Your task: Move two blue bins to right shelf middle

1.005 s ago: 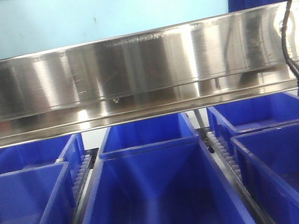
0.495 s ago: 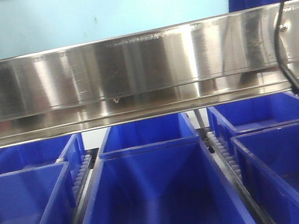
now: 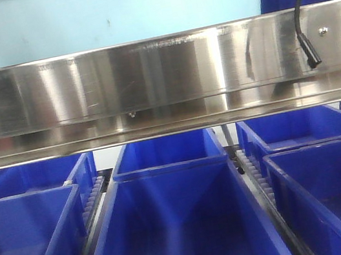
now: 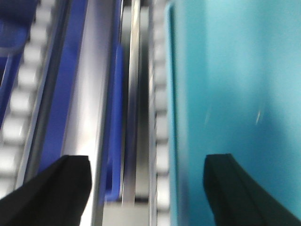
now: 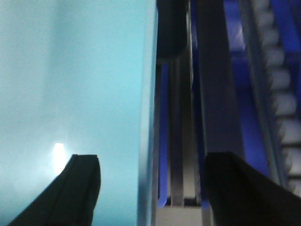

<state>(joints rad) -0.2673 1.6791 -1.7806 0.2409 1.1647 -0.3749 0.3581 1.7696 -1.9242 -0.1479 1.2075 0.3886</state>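
**Blue bins in three lanes under steel rail, both grippers empty**

Blue glossy plastic, rectangular, open tops up. The centre front bin [image 3: 176, 198] has its long axis running front to back, away from the camera, with inner walls tapering down to a narrower floor. Nothing is visible inside it, only a small glint on the floor near the shelf's front edge. The rear centre bin [image 3: 164, 149] sits right behind it in the same lane, rim close to rim, and the visible part is empty.

The left-lane bins [image 3: 26, 243] and right-lane bins [image 3: 325, 193] lie parallel, two in each lane, cut off by the frame edges. Their visible parts look empty. Ribbed roller tracks [image 3: 254, 179] run between the lanes, also front to back.

A brushed steel rail [image 3: 150, 85] spans the full width above the bins, horizontal, reflective and lightly scratched. A pale teal tote [image 3: 112, 13] stands on the level above it, smooth-walled, contents hidden. A black cable [image 3: 304, 33] hangs over the rail near its right end, tip loose.

The left gripper [image 4: 148, 160] has its dark fingers wide apart, holding nothing. The view is blurred, with a steel strip, a blue rim and the teal wall beyond the gap. The right gripper [image 5: 154, 157] is likewise spread and empty, with the teal wall on one side and blue plastic and rollers on the other.
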